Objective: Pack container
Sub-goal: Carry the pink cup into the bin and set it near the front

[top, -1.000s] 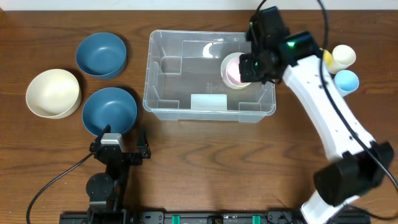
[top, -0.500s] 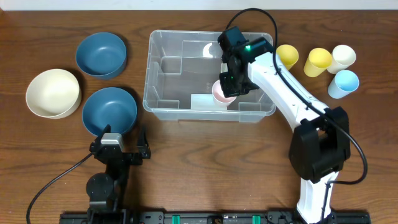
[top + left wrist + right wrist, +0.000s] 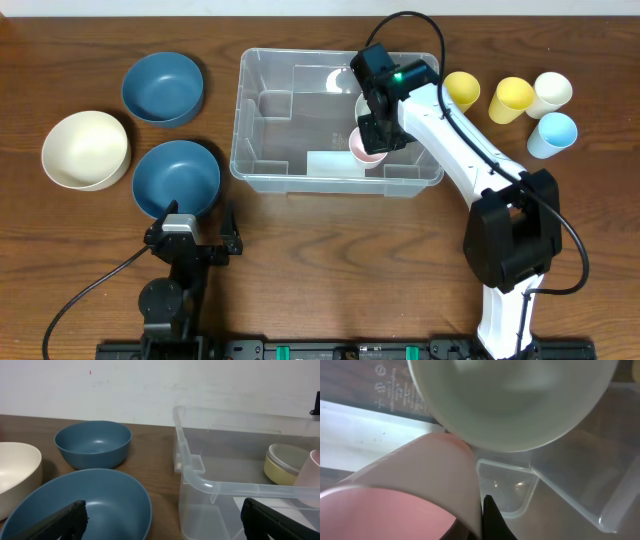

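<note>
This is looking like a robotics lab: two robot arms (image 3: 480, 160) are standing on a black rail (image 3: 320, 351) at a wooden desk's (image 3: 330, 260) lower edge, cables (image 3: 405, 15) trailing, a bare white wall (image 3: 150, 385) behind.

Right arm (image 3: 452, 132) has come down lower over the large clear plastic bin (image 3: 240, 112). Right claw (image 3: 374, 136), clamped on the small pink plastic cup (image 3: 365, 151), has carried it from over the cream bowl (image 3: 281, 464) at far right to the near wall, beside the whitish label patch (image 3: 330, 163). Last half-second: slight drift right. Two yellow cups (image 3: 461, 90) (image 3: 511, 98) now uncovered on the surface (image 3: 330, 260).
</note>
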